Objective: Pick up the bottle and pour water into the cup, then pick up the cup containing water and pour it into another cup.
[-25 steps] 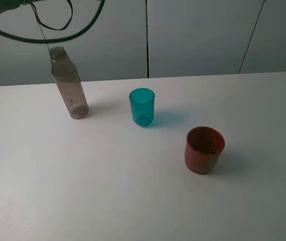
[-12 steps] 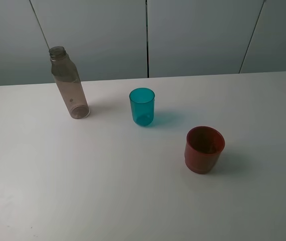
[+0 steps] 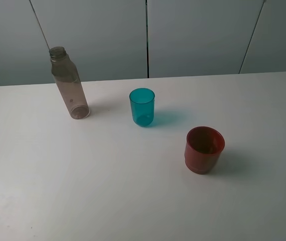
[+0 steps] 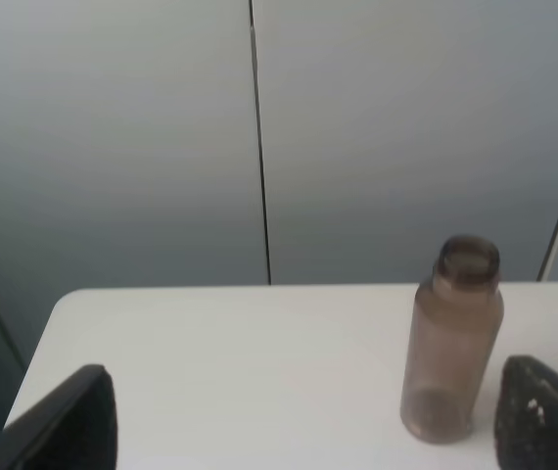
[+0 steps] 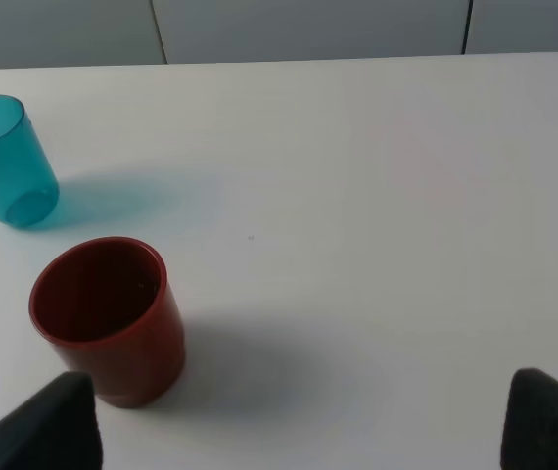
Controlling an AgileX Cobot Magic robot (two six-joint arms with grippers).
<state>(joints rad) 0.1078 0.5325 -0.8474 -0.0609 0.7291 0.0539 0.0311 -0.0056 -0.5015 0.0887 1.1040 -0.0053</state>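
Note:
The bottle (image 3: 68,85) stands upright at the back left of the white table (image 3: 133,196), uncapped. The cup (image 3: 142,106) stands near the middle, and another cup (image 3: 204,149), red-brown, stands to its front right. No arm shows in the exterior high view. In the left wrist view my left gripper (image 4: 303,436) is open and empty, with the bottle (image 4: 452,343) ahead of it, near one fingertip (image 4: 543,421). In the right wrist view my right gripper (image 5: 299,431) is open and empty, with the red-brown cup (image 5: 108,318) ahead to one side and the teal cup (image 5: 7,162) beyond it.
Grey wall panels (image 3: 193,35) stand right behind the table's far edge. The table's left back corner (image 4: 69,299) lies near the bottle.
A dark cable loop and part of the left arm, above the bottle at the top left one second ago, have left the exterior high view. The bottle and both cups have not moved.

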